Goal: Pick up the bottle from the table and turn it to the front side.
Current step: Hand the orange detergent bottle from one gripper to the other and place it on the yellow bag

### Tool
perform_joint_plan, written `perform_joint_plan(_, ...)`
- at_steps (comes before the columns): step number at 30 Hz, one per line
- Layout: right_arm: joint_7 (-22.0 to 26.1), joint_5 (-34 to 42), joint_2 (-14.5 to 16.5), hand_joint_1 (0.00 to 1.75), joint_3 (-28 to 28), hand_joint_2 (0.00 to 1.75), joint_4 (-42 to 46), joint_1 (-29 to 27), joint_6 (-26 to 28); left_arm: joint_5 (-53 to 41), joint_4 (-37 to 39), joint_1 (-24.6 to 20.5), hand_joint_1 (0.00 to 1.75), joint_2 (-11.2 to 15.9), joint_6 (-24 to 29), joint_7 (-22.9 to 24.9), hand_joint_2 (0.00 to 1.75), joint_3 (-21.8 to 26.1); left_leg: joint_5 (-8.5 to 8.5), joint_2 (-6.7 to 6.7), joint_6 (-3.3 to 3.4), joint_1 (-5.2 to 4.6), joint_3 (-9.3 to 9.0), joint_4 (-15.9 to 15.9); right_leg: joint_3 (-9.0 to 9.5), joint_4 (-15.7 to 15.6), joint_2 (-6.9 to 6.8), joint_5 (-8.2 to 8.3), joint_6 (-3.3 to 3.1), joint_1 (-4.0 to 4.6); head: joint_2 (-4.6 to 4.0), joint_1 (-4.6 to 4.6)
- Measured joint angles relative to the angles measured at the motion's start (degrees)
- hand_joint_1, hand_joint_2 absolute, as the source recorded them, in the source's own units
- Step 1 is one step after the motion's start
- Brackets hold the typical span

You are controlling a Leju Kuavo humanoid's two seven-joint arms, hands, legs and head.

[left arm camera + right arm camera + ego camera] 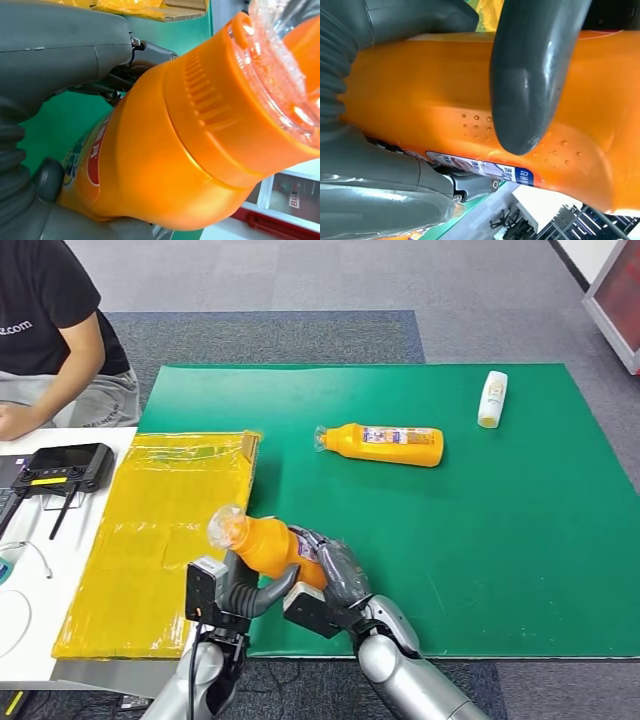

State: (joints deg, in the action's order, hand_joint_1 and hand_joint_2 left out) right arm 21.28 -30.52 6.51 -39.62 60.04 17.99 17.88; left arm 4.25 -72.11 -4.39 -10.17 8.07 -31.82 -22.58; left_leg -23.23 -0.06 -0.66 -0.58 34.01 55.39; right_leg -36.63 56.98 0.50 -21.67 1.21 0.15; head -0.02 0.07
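An orange bottle (266,543) with a clear cap is lifted off the green mat (483,540) near its front left corner, cap end pointing left and up. Only one hand holds it: my left hand (245,595) wraps it from below near the neck, and my right hand (336,580) is open around its body. The left wrist view has the orange bottle (158,150) close up, its label partly showing beside my left hand (56,55). In the right wrist view my right hand (376,185) is open around the bottle (433,100), with a dark thumb (525,80) across it.
A second orange bottle (385,445) lies on its side mid-mat, and a small white bottle (492,399) lies at the far right. A yellow-taped cardboard box (166,530) is on the left. A person (53,330) sits at the white table (45,570) beside a black controller (64,467).
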Motion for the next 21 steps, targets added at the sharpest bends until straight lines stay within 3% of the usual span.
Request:
perform_joint_plan(1, 0.05, 0.05, 0.0, 0.17, -0.02, 1.75, 0.0, 0.0, 0.0, -0.08, 0.06, -0.14, 1.75, 0.08, -0.07, -0.01, 1.75, -0.01, 0.0, 0.0, 0.0, 0.0, 0.0, 0.0, 0.0, 0.0, 0.0, 0.0, 0.0, 0.0, 0.0, 0.0)
perform_joint_plan(2, 0.09, 0.09, 0.01, 0.05, -0.05, 1.75, 0.0, 0.0, 0.01, -0.23, 0.15, -0.3, 1.75, 0.15, -0.11, -0.04, 1.75, -0.03, 0.0, 0.0, 0.0, 0.0, 0.0, 0.0, 0.0, 0.0, 0.0, 0.0, 0.0, 0.0, 0.0, -0.01)
perform_joint_plan(7, 0.08, -0.13, 0.03, 0.0, -0.13, 1.75, 0.02, -0.01, 0.56, -2.14, 0.79, -0.72, 1.75, 0.33, 0.79, -0.58, 1.75, -0.11, 0.0, 0.0, 0.0, 0.0, 0.01, 0.0, 0.0, 0.0, 0.0, 0.0, 0.0, 0.0, 0.01, 0.0)
perform_joint_plan(11, 0.04, -0.34, 0.23, 0.0, -0.15, 0.0, 0.02, -0.01, 1.75, -5.46, 0.9, -0.69, 1.75, 0.58, 3.54, -1.52, 1.75, -0.21, 0.0, 0.0, 0.0, 0.0, 0.01, 0.0, -0.01, 0.0, 0.0, 0.0, 0.0, 0.0, 0.0, -0.01)
perform_joint_plan(21, 0.16, -1.82, 0.28, 0.0, -0.16, 0.0, -0.03, -0.24, 3.63, -12.13, -0.39, -0.52, 1.75, 2.2, 10.0, -2.76, 1.75, -0.2, 0.01, 0.0, 0.0, 0.0, 0.02, 0.0, -0.01, 0.0, 0.0, 0.0, 0.0, 0.0, 0.0, -0.01)
